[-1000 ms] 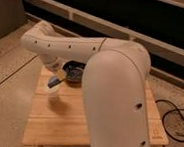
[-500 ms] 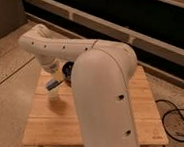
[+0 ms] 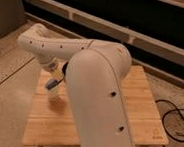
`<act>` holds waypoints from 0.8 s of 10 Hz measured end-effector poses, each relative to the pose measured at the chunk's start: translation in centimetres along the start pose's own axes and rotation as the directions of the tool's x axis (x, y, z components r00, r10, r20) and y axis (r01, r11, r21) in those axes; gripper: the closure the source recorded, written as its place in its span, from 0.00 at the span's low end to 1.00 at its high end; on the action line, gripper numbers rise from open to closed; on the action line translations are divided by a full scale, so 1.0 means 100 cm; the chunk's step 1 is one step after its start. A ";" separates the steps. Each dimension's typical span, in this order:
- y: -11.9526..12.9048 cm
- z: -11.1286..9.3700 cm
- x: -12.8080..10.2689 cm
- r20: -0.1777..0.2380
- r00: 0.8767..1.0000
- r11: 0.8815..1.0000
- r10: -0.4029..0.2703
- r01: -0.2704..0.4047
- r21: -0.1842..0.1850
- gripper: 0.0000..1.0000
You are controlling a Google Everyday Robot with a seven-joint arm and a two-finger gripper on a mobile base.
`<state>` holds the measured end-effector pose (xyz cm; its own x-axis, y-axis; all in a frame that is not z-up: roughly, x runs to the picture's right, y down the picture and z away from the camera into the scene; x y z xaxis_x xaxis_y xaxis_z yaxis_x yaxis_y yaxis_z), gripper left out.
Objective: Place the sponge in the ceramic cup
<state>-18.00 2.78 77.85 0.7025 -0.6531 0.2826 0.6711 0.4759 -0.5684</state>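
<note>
My white arm reaches in from the lower right and bends over the wooden table (image 3: pixel 141 109). Its gripper (image 3: pixel 53 82) hangs over the table's left part, shut on the small blue-grey sponge (image 3: pixel 50 85). Directly under the sponge stands the cream-white ceramic cup (image 3: pixel 55 95), with the sponge at or just above its rim. The gripper's fingers are mostly hidden behind the wrist and the sponge.
A dark bowl (image 3: pixel 64 68) shows only as a sliver behind the wrist, the rest hidden by the arm. Black cables (image 3: pixel 177 124) lie on the floor to the right of the table. A dark wall with pale rails runs behind.
The big arm link has swung further across the view and now covers less of the table but most of the dark bowl. The gripper with the sponge stays over the cup.
</note>
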 end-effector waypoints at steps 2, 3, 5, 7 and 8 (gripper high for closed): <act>-0.002 0.002 -0.001 0.008 1.000 1.000 0.001 -0.001 -0.004 0.93; -0.002 0.002 -0.001 0.013 1.000 1.000 0.002 -0.002 -0.006 0.86; -0.003 0.003 -0.001 0.023 1.000 1.000 0.006 -0.006 -0.010 0.63; -0.003 0.003 -0.001 0.028 1.000 1.000 0.009 -0.009 -0.012 0.46; -0.003 0.003 -0.001 0.030 0.999 1.000 0.010 -0.010 -0.013 0.36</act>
<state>-18.22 2.89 78.25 0.7161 -0.6303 0.2999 0.6610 0.4743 -0.5815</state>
